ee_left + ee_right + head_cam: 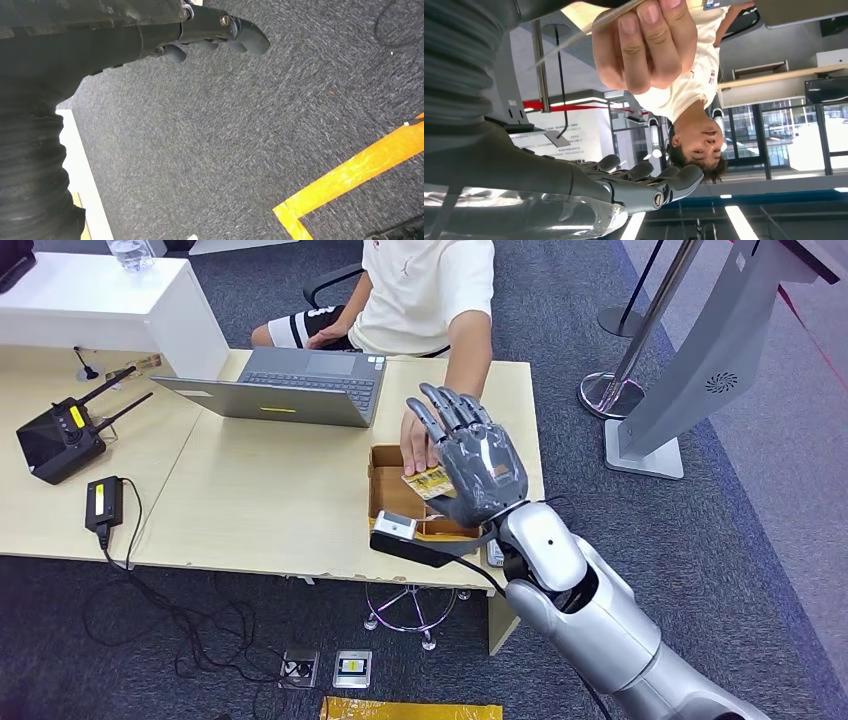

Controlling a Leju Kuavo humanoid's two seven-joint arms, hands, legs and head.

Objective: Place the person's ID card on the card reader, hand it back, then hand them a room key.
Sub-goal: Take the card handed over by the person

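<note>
Your right robot hand (478, 462) is raised over the far right part of the surface (260, 510), palm turned away from the head camera, with its fingers (445, 410) spread and pointing toward the seated person (425, 290). The ID card (428, 481) sits at the lower edge of that palm, just above the open cardboard box (385, 495), and the person's hand (418, 440) is on the card's far end; in the right wrist view you can see the person's fingers (644, 45) closed on the thin card edge (589, 25). Whether your thumb is pinching the card or only lying against it, you cannot tell, since the palm hides the contact. A dark camera with a white top (398, 534) is mounted on your right wrist. Your left robot hand (220, 37) hangs over the grey carpet (225, 150) with its fingers curled in and nothing in them; a strip of orange tape (350, 175) runs across the floor nearby. Farther left on the surface you have an open grey laptop (290, 390), a black controller with antennas (60, 435), and a small black box with a cable (104, 502).
</note>
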